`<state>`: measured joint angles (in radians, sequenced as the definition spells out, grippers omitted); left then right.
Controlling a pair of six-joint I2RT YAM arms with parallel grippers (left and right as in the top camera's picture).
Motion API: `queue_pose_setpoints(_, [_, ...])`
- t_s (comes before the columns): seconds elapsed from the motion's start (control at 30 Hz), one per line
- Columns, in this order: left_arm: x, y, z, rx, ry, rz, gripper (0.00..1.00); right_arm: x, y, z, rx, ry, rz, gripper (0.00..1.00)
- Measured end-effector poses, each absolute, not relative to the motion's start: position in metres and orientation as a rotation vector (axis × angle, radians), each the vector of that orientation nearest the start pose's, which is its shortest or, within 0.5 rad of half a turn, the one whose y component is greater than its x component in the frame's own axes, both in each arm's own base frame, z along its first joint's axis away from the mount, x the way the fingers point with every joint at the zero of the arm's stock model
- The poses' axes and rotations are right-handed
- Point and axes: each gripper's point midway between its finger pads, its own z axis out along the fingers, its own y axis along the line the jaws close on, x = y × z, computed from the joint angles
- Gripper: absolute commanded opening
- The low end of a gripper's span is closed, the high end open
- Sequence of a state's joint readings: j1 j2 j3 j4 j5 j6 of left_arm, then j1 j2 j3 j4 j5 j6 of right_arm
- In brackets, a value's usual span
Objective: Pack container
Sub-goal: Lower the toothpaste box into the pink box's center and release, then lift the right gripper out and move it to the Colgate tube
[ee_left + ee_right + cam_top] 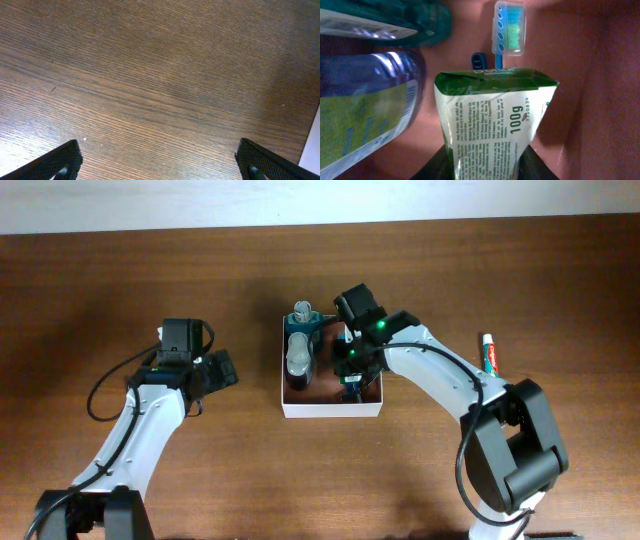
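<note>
The container (pixel 330 409) is a square white-walled box with a reddish-brown inside (pixel 590 90), at the table's middle. My right gripper (pixel 487 167) reaches down into it and is opening to let go of a green-and-white packet (pixel 492 125), over the container's floor. Beside the packet lies a clear bottle with a green label (pixel 365 110), also seen from above as the bottle (pixel 298 352). A toothbrush with a blue capped head (pixel 509 27) lies beyond the packet. My left gripper (pixel 160 167) hangs open over bare wood, left of the container, nothing between its fingers.
A toothpaste tube (pixel 489 353) with a red band lies on the wooden table right of the container, next to the right arm. The container's white wall corner (pixel 312 145) shows at the right edge of the left wrist view.
</note>
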<state>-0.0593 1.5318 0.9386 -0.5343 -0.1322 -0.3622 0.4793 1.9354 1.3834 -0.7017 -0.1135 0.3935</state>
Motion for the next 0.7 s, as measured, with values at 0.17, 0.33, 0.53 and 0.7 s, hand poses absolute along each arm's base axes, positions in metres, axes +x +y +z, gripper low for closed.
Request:
queue_pose_setpoints(0.17, [0.3520, 0.0018, 0.0693, -0.444, 2.644, 0.047, 0.99, 0.3727, 0.2156, 0.0465, -0.150, 2.887, 0.339, 0.33])
queue_pose_setpoints(0.33, [0.3520, 0.0017, 0.0693, -0.444, 2.644, 0.047, 0.99, 0.3729, 0.2168, 0.0469, -0.148, 2.885, 0.349, 0.45])
queue_pose_setpoints(0.53, [0.3520, 0.0018, 0.0693, -0.444, 2.644, 0.047, 0.99, 0.3718, 0.2225, 0.0482, -0.155, 2.886, 0.398, 0.45])
queue_pose_setpoints(0.7, [0.3520, 0.0018, 0.0694, -0.444, 2.644, 0.047, 1.00, 0.3668, 0.2223, 0.0492, -0.157, 2.910, 0.404, 0.44])
